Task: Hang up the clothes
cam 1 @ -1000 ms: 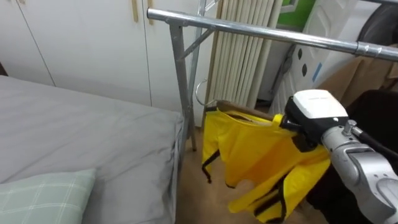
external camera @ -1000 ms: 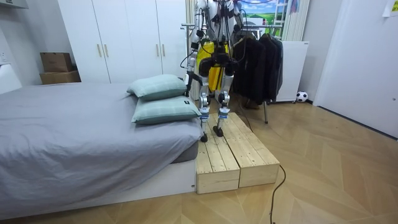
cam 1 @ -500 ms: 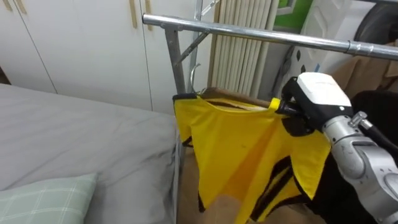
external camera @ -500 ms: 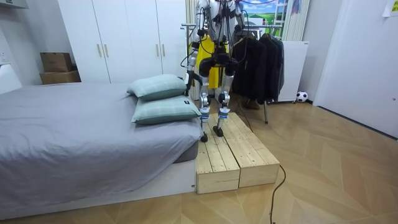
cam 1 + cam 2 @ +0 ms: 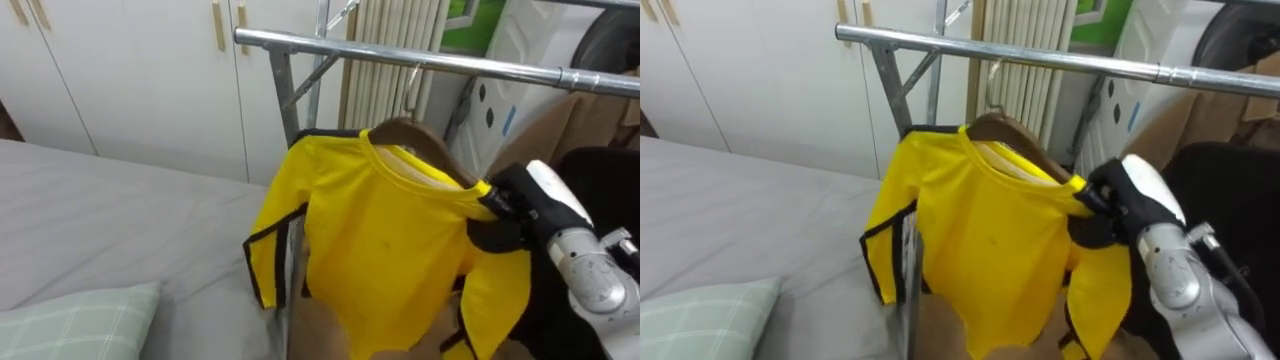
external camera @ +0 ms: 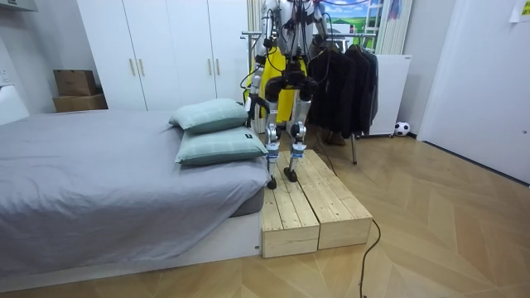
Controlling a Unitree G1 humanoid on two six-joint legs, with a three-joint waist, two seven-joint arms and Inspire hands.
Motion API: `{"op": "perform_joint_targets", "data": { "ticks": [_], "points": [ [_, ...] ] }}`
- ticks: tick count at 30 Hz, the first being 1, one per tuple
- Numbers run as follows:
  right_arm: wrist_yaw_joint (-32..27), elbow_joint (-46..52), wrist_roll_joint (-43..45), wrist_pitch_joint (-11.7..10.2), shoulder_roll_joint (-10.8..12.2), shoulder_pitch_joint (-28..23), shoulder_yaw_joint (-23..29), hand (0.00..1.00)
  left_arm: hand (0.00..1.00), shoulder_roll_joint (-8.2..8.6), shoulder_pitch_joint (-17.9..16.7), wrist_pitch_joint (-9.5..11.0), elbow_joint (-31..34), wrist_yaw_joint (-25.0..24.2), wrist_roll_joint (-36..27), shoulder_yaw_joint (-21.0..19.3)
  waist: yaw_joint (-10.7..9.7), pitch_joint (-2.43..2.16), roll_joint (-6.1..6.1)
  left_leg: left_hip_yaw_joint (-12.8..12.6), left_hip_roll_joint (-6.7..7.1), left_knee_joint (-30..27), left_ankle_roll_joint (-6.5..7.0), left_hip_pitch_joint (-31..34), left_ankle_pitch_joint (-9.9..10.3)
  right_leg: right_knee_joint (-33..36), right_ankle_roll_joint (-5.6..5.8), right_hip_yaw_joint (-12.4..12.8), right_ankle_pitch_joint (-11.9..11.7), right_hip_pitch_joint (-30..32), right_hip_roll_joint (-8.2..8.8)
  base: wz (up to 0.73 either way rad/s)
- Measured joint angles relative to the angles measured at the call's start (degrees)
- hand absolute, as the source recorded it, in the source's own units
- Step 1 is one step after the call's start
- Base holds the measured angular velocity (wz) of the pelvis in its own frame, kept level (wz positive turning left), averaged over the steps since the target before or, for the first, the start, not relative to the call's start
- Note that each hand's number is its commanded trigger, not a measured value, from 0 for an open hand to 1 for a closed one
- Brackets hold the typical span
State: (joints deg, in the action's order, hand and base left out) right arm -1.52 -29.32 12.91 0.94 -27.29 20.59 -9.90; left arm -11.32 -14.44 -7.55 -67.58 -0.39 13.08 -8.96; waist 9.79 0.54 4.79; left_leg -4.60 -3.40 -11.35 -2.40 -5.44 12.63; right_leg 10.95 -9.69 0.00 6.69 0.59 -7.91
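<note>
A yellow shirt with black trim hangs on a brown wooden hanger. The hanger's metal hook reaches up to the steel rail of the clothes rack; whether it sits over the rail I cannot tell. My right hand comes in from the right, its fingers curled on the hanger's right end under the shirt's shoulder. In the room view I stand on a wooden platform facing the rack, and my left hand hangs low at my side.
A grey bed with a pale checked pillow lies to the left, its corner right by the rack's upright post. White wardrobe doors and a radiator stand behind. Dark clothes hang on the rail at the right.
The hanger with the shirt has risen and swung upright, so the shirt's front faces me and the hook has come up to the rail. My right hand has stayed about where it was.
</note>
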Motion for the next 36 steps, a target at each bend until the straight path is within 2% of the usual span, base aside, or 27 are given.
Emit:
{"op": "perform_joint_targets", "data": {
  "ticks": [5, 11, 19, 30, 34, 36],
  "points": [
    [2.63, -2.13, -11.93, 0.46, -0.2, 1.08, 0.0, 1.0, 0.0, 0.08, -0.35, 0.0, -0.01, -0.19, 0.06, 0.1, 0.11, -0.01, 0.0, -0.14, -0.13, 0.02, -0.04, -0.28, -0.02, 0.61, -0.21, -0.04, 0.15, -0.24, -0.06, 0.0],
    [5.56, -7.34, -19.79, 0.99, 0.01, 1.99, 0.0, 1.0, 0.0, 0.45, -0.52, 0.03, -0.18, -0.19, -0.02, 0.21, 0.45, 0.11, 0.0, 0.01, -0.1, 0.09, -0.04, -1.13, 0.0, 0.7, -0.17, -0.17, 0.44, -0.99, -0.04, 0.0],
    [6.27, -8.1, -23.63, 1.24, 0.01, 1.99, 0.0, 1.0, 0.0, 0.55, -0.74, 0.46, -0.12, -0.23, -0.03, 0.21, 0.44, 0.11, 0.08, 0.06, -0.04, 0.04, -0.05, -1.18, 0.0, 0.86, -0.12, 0.04, 0.61, -0.88, -0.04, 0.0],
    [6.91, -8.15, -24.52, 1.66, -0.03, 1.99, 0.01, 1.0, 0.0, 0.61, -1.11, 0.44, -0.14, -0.3, -0.07, 0.24, 0.32, 0.08, 0.1, -0.01, 0.0, 0.04, -0.05, -1.19, 0.0, 1.04, -0.17, 0.29, 0.59, -0.81, -0.06, -0.01],
    [9.16, -9.73, -27.79, 1.73, -0.02, 2.28, 0.0, 1.0, 0.0, 0.62, -1.16, 0.43, -0.07, -0.33, -0.05, 0.27, 0.32, 0.09, 0.09, 0.01, -0.01, 0.06, -0.05, -1.27, -0.01, 1.15, -0.2, 0.36, 0.61, -0.83, -0.08, 0.0],
    [10.53, -12.97, -29.3, 2.5, -0.02, 3.87, 0.01, 1.0, 0.0, 0.63, -1.15, 0.42, -0.07, -0.32, 0.0, 0.25, 0.3, 0.09, 0.09, 0.01, -0.01, 0.06, -0.05, -1.31, -0.01, 1.27, -0.21, 0.36, 0.62, -0.83, -0.07, 0.0]
  ]
}}
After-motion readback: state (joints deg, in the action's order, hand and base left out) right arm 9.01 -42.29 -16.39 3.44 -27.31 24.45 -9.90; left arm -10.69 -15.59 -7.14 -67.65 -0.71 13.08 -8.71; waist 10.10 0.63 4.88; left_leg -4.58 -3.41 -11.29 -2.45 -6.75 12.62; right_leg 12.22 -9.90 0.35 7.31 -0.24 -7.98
